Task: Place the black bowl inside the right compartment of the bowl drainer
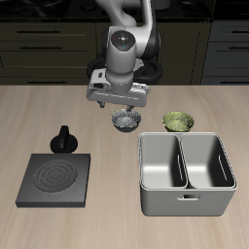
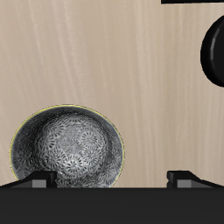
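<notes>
The black bowl stands on the wooden table just behind the bowl drainer, dark outside with a pale speckled pattern inside. My gripper hangs directly over it, open and holding nothing. In the wrist view the black bowl lies below one fingertip, with the other fingertip far off to its side over bare wood. The gripper sits off-centre from the bowl. The bowl drainer is a grey metal bin with a central divider, and both compartments look empty.
A green-yellow patterned bowl sits beside the black bowl, behind the drainer. A small black knobbed object stands farther along the table. A flat black stove plate lies near the table's front edge.
</notes>
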You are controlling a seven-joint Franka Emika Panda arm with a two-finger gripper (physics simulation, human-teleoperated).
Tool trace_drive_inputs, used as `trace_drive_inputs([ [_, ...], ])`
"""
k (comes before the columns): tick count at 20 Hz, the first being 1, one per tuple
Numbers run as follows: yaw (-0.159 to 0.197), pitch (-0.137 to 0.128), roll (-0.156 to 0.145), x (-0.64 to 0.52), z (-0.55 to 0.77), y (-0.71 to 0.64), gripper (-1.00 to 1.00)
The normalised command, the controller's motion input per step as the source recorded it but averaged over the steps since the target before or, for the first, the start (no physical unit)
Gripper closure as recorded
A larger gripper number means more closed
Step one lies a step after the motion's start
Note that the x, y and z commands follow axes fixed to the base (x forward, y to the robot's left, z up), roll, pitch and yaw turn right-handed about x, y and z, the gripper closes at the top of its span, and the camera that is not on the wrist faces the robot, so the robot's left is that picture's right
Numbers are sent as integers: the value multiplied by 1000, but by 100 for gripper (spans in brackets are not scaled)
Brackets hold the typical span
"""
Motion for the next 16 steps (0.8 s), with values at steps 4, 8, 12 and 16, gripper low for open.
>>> trace_drive_inputs([
  [4,-12,20,-6,-47,-205,-30,-100],
  [8,-18,16,-13,-10,-175,-33,-100],
  [12,-29,21,3,-29,-244,-96,-100],
  [16,-14,21,-3,-43,-181,-48,-100],
])
